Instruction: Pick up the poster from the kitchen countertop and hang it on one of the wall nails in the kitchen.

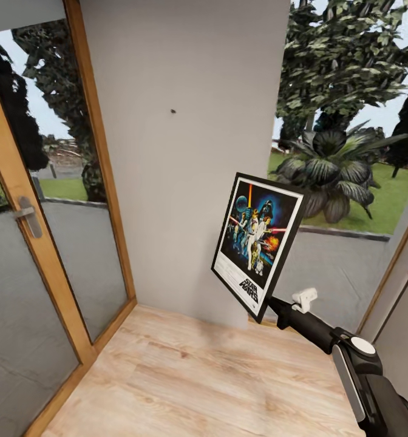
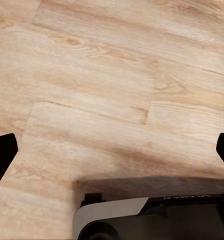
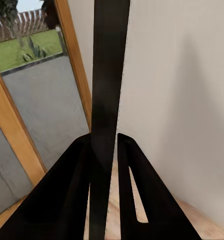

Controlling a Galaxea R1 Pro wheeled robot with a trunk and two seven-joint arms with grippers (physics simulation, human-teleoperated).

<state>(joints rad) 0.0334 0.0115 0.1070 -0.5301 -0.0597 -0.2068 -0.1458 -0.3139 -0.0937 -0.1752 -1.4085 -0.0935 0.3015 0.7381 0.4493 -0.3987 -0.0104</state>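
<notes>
You have the poster point(image 1: 258, 244) in the air at the right of the pale grey wall point(image 1: 186, 182), tilted, its face turned towards you, its lower corner gripped by your right pincer point(image 1: 271, 311); in the right wrist view its frame runs edge-on between the two fingers point(image 3: 129, 200), which are clenched on it; the wall nail point(image 1: 173, 111) sits higher and to the left, well apart from the poster's top edge, with bare wall all round it; a wooden-framed glass door point(image 1: 28, 243) stands at the left; wooden floor point(image 1: 192, 376) lies below; your left pincer point(image 2: 112, 150) is released, fingertips wide apart over that floor, touching nothing.
</notes>
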